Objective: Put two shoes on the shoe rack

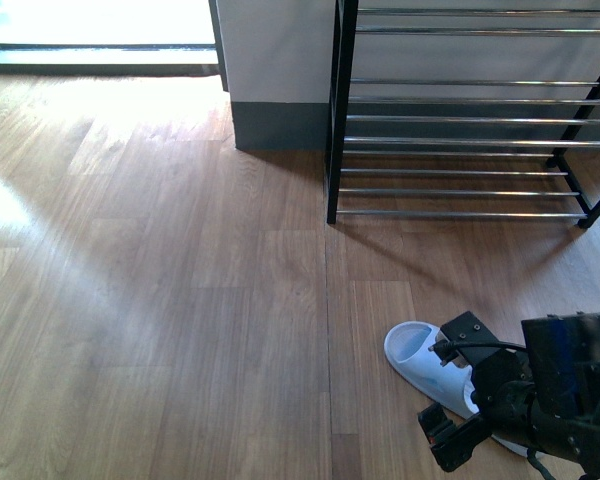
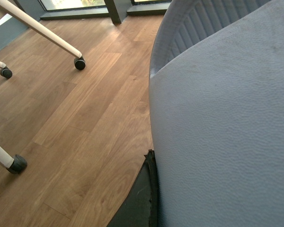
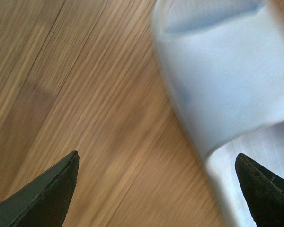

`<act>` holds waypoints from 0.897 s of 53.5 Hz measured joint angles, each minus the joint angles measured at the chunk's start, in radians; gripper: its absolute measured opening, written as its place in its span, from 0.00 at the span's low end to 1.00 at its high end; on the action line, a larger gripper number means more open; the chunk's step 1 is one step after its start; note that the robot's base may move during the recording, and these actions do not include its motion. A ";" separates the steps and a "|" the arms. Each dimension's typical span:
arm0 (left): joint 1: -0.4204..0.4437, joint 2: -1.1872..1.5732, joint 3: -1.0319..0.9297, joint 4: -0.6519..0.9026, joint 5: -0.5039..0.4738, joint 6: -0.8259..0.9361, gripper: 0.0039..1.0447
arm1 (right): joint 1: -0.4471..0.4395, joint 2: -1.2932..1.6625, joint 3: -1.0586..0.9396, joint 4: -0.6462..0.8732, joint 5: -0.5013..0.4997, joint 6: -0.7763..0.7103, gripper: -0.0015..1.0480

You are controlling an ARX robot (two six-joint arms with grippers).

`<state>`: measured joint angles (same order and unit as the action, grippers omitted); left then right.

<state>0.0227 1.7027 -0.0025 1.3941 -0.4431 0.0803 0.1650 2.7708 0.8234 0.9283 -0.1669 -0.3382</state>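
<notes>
Pale blue-white rubber slipper (image 1: pixel 415 350) is seen on near-right wood floor (image 1: pixel 180 300), long axis far-left to near-right, just under the right gripper (image 1: pixel 452 385), jaws spread wide; black-framed chrome-bar shoe rack (image 1: pixel 336 120) is stood far right

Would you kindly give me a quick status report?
Right hand open at slipper. It lies on floor, short of rack. Left hand unseen. Path to rack clear.

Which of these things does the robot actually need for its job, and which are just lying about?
For the job: slipper, rack, right gripper, open by the slipper.
Just there: wheeled legs.
</notes>
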 joint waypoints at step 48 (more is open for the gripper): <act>0.000 0.000 0.000 0.000 0.000 0.000 0.02 | -0.050 0.275 0.238 0.172 -0.002 -0.044 0.78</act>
<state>0.0227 1.7027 -0.0025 1.3941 -0.4431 0.0803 0.1150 3.0463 1.0618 1.1000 -0.1684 -0.3824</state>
